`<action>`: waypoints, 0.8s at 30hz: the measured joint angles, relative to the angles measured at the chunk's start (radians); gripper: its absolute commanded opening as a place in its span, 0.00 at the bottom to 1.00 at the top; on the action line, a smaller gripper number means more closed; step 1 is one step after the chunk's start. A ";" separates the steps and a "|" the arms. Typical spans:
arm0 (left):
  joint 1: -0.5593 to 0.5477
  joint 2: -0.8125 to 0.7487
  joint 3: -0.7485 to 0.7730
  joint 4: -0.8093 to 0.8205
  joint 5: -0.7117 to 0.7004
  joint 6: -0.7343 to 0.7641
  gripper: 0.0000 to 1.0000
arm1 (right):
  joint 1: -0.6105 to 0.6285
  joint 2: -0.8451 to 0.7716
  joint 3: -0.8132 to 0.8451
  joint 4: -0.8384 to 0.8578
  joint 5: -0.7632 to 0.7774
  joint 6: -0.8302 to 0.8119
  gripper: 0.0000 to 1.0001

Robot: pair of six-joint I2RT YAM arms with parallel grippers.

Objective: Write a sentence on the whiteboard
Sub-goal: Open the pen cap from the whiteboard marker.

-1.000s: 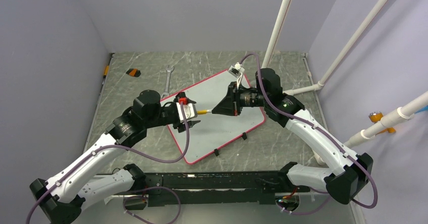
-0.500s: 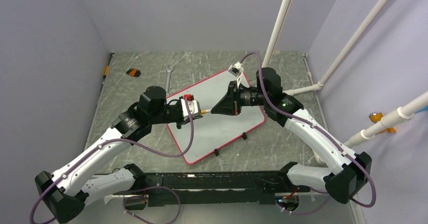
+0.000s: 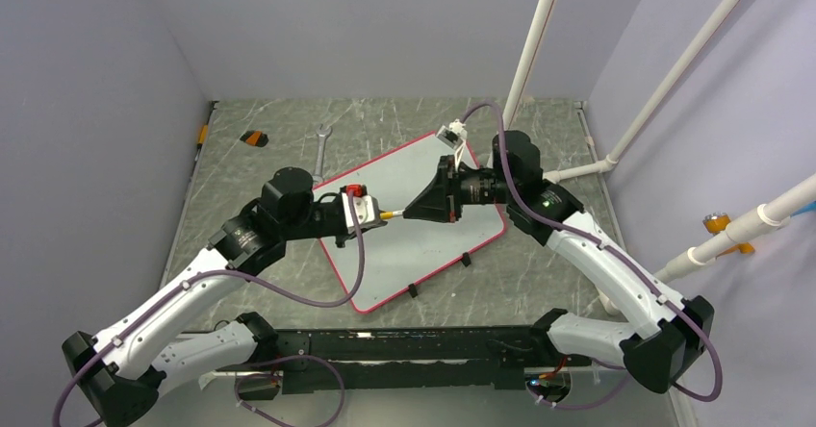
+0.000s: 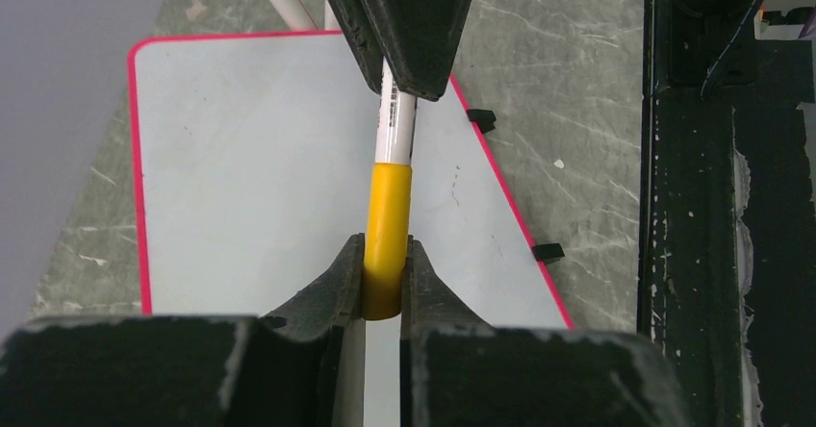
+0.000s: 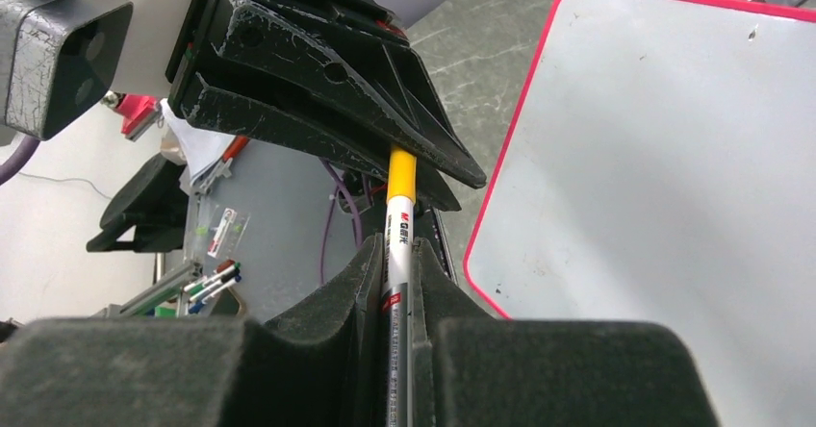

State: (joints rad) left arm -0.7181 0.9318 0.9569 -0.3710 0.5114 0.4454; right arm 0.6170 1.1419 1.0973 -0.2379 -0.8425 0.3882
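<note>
The left gripper (image 4: pixel 385 259) is clamped on the yellow cap (image 4: pixel 388 206) of the marker pen (image 3: pixel 390 213). The right gripper (image 5: pixel 397 254) is clamped on its white barrel (image 5: pixel 398 230) — opposed grips, apparently for pulling the cap off. The whiteboard (image 3: pixel 423 244) lies flat directly below with no sentence on it. Table (image 4: pixel 577 110) shows beyond its red rim (image 4: pixel 500 187) — room for drawing the arms apart.
</note>
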 measured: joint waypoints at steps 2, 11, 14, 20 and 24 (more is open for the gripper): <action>-0.006 -0.005 -0.002 0.015 0.000 0.006 0.00 | -0.002 -0.015 0.000 -0.004 0.002 -0.005 0.00; 0.006 -0.008 -0.003 0.018 -0.031 0.013 0.00 | -0.057 -0.094 -0.023 -0.037 0.005 -0.013 0.00; 0.027 -0.011 -0.004 0.014 -0.074 0.013 0.00 | -0.076 -0.133 -0.029 -0.077 0.004 -0.016 0.00; 0.042 -0.031 -0.004 0.013 -0.155 0.007 0.00 | -0.097 -0.165 -0.030 -0.111 0.005 -0.014 0.00; 0.080 -0.068 -0.009 0.015 -0.277 -0.047 0.00 | -0.099 -0.170 -0.030 -0.115 0.020 -0.012 0.00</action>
State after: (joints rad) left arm -0.6380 0.8635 0.9478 -0.3561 0.2340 0.3985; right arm 0.5179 0.9718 1.0676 -0.3531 -0.8227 0.3763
